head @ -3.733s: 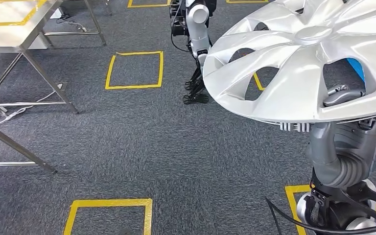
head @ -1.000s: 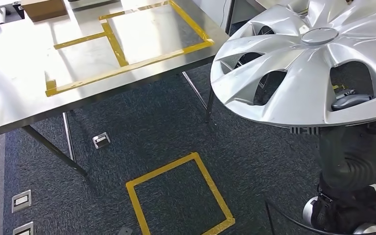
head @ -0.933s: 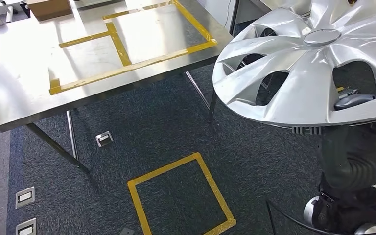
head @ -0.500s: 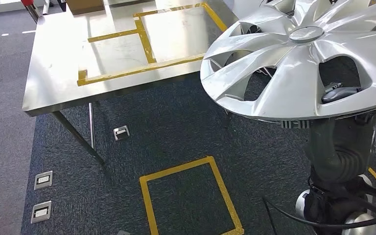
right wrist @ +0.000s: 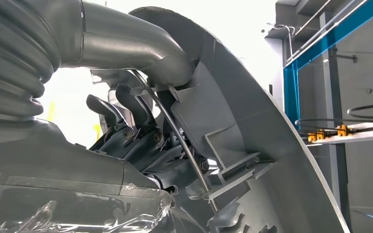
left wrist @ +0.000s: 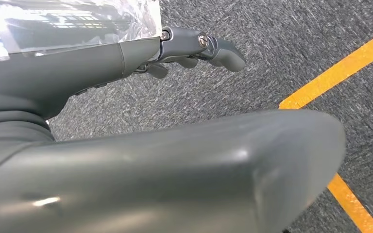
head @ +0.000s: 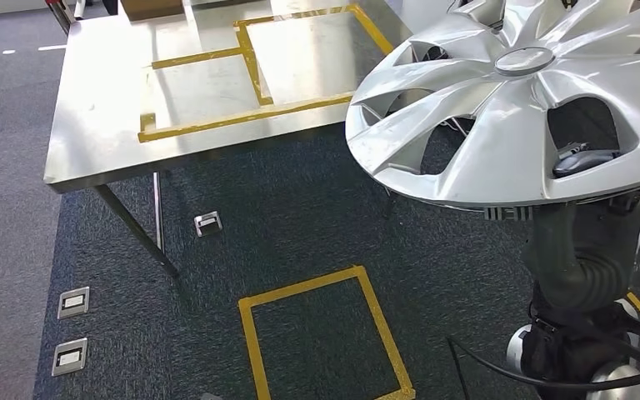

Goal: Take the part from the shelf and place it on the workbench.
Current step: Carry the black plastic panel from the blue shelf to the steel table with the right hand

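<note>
We are carrying the silver wheel cover (head: 508, 117) in our right robot hand (head: 585, 160), fingers hooked through a spoke opening, beside the taped steel tabletop (head: 100, 108). Its far edge is cut off. Our left robot hand (left wrist: 175, 53) is hanging over carpet, seemingly holding nothing, fingers loosely curled.

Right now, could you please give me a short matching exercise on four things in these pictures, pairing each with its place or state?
Things:
1. hubcap
2. workbench
3. left hand
4. yellow tape square

Places or states:
A. stuck to the carpet
B. holding nothing, above the floor
C. gripped by the right hand
D. ahead, marked with yellow tape

Pairs: 1-C, 2-D, 3-B, 4-A
</note>
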### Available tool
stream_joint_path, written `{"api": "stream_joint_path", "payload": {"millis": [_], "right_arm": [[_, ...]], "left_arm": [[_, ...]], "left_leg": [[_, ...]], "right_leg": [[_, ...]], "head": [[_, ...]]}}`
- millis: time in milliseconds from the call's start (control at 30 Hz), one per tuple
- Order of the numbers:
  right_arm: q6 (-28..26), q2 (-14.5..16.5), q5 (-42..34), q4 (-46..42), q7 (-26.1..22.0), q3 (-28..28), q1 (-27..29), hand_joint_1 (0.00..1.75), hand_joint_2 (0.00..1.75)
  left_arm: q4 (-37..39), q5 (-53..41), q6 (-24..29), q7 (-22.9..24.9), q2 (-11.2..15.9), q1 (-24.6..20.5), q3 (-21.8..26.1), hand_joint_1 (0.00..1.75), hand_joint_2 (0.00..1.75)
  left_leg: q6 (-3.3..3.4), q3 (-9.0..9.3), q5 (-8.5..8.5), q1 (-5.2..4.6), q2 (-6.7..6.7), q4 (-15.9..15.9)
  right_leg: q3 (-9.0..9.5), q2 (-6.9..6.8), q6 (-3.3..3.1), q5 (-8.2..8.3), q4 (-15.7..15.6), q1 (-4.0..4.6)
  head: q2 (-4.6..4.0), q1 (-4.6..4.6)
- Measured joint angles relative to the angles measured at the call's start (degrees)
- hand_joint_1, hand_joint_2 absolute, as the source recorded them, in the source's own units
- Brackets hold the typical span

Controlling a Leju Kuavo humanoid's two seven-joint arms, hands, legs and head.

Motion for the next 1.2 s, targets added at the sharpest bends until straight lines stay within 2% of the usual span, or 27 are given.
{"api": "stream_joint_path", "payload": {"millis": [533,600,667,700,767,800,833,867,900,933,967,1000,1033,1067,1100,1133,1200], "right_arm": [[0.0,0.0,0.7,0.2,-0.2,0.0,0.0,1.75,1.75],[0.0,0.0,1.0,0.2,-0.1,0.0,-0.1,1.75,1.75],[0.0,0.0,1.3,0.2,-0.1,0.0,-0.2,1.75,1.75],[0.0,0.0,1.4,0.2,-0.1,0.0,-0.2,1.75,1.75],[0.0,0.0,1.5,0.3,-0.1,0.0,-0.2,1.75,1.75],[0.0,0.0,1.5,0.3,-0.1,0.0,-0.1,1.75,1.75],[0.0,0.0,1.5,0.4,-0.1,0.0,-0.1,1.75,1.75],[0.0,0.0,1.5,0.4,-0.1,0.0,0.0,1.75,1.75],[0.0,0.0,1.5,0.4,-0.1,0.0,0.0,1.75,1.75],[0.0,0.0,1.5,0.5,0.0,0.0,0.0,1.75,1.75],[0.0,0.0,1.5,0.5,0.0,0.0,0.0,1.75,1.75],[0.0,0.0,1.5,0.6,0.0,0.0,0.0,1.75,1.75],[0.0,0.0,1.5,0.6,0.0,0.1,0.1,1.75,1.75],[0.0,0.1,1.5,0.7,0.0,0.1,0.2,1.75,1.75],[0.0,0.1,1.5,0.7,0.0,0.1,0.3,1.75,1.75],[0.0,0.1,1.5,0.7,0.0,0.1,0.3,1.75,1.75],[0.0,0.2,1.6,0.7,0.0,0.1,0.3,1.75,1.75]], "left_arm": [[0.0,0.0,-0.1,0.7,0.0,0.0,0.0,0.00,1.75],[0.0,0.0,-0.2,0.8,0.0,0.1,0.0,0.00,1.75],[0.0,0.0,-0.2,0.8,0.0,0.1,0.0,0.00,1.75],[0.0,0.0,-0.2,0.8,0.0,0.1,0.0,0.00,1.75],[0.0,0.0,-0.2,0.8,-0.1,0.0,0.0,0.00,1.75],[0.0,0.0,-0.2,0.8,-0.1,-0.1,0.0,0.00,1.75],[0.0,0.0,-0.2,0.8,-0.1,-0.1,0.0,0.00,1.75],[0.0,0.0,-0.2,0.8,-0.1,0.0,0.0,0.00,1.75],[0.0,0.0,-0.2,0.8,-0.1,0.0,0.0,0.00,1.75],[0.0,0.0,-0.2,0.8,-0.1,0.0,0.0,0.00,1.75],[0.0,0.0,-0.2,0.8,-0.1,-0.1,0.0,0.00,1.75],[0.0,0.0,-0.2,0.8,0.0,-0.1,0.0,0.00,1.75],[0.0,0.0,-0.2,0.9,0.0,-0.1,0.0,0.00,1.75],[0.0,0.0,-0.2,0.9,0.0,-0.1,0.0,0.00,1.75],[0.0,0.0,-0.2,0.9,0.0,0.0,0.0,0.00,1.75],[0.0,0.0,-0.2,0.9,0.0,0.1,0.0,0.00,1.75],[0.0,0.0,-0.2,0.9,0.0,0.2,0.0,0.00,1.75]], "left_leg": [[-0.01,0.06,0.04,0.09,0.00,0.0],[0.58,0.25,0.08,-0.04,-0.04,-0.4],[1.29,1.32,0.82,0.22,-0.13,-2.2],[1.47,1.89,1.28,0.47,-0.19,-3.1],[1.57,2.30,1.63,0.79,-0.52,-3.8],[1.48,2.30,1.58,0.85,-0.86,-3.8],[1.28,2.30,1.50,0.95,-1.30,-3.7],[0.98,2.30,1.38,1.16,-1.85,-3.5],[0.55,2.28,1.18,1.48,-2.50,-3.2],[-0.03,2.19,0.86,1.87,-3.17,-2.6],[-0.69,1.86,0.48,2.12,-3.86,-1.9],[-1.33,1.42,0.15,2.28,-4.52,-1.1],[-1.86,0.97,-0.05,2.34,-5.07,-0.5],[-2.29,0.58,-0.06,2.31,-5.56,-0.2],[-2.58,0.38,0.02,2.38,-5.99,-0.1],[-2.83,0.24,-0.01,2.45,-6.05,-0.2],[-3.00,-0.79,-1.34,2.31,-4.26,2.0]], "right_leg": [[-0.01,0.00,0.04,-0.04,0.1,0.09],[0.31,-0.19,0.40,0.24,-0.5,-0.02],[0.67,0.94,0.74,-0.06,-0.6,-0.18],[0.15,2.05,0.77,-1.05,0.7,-0.21],[-2.95,3.93,0.85,-4.32,7.0,-0.43],[-4.89,4.23,1.02,-5.72,10.6,-0.56],[-6.24,4.28,1.26,-6.18,13.0,-0.75],[-6.65,4.29,1.53,-5.56,13.5,-0.98],[-5.90,4.43,1.87,-3.85,11.6,-1.28],[-4.26,4.88,2.29,-1.68,8.1,-1.68],[-2.59,6.12,2.81,-0.41,4.8,-1.98],[-1.47,7.05,2.75,0.33,2.4,-2.23],[-1.06,7.75,2.44,0.26,1.4,-2.34],[-1.21,7.99,1.83,-0.29,1.7,-2.24],[-1.45,7.28,0.93,-0.33,2.0,-2.19],[-1.49,6.69,0.37,-0.44,2.2,-2.12],[-1.27,5.52,-0.59,-0.60,2.3,-1.90]], "head": [[0.00,-0.01],[0.00,-0.12],[0.00,-0.23],[0.00,-0.16],[0.00,0.35],[0.00,0.58],[0.00,0.73],[0.00,0.78],[0.00,0.78],[0.00,0.84],[0.00,1.12],[0.00,1.51],[0.00,1.67],[0.00,1.70],[0.00,1.44],[0.00,0.96],[0.00,0.11]]}}
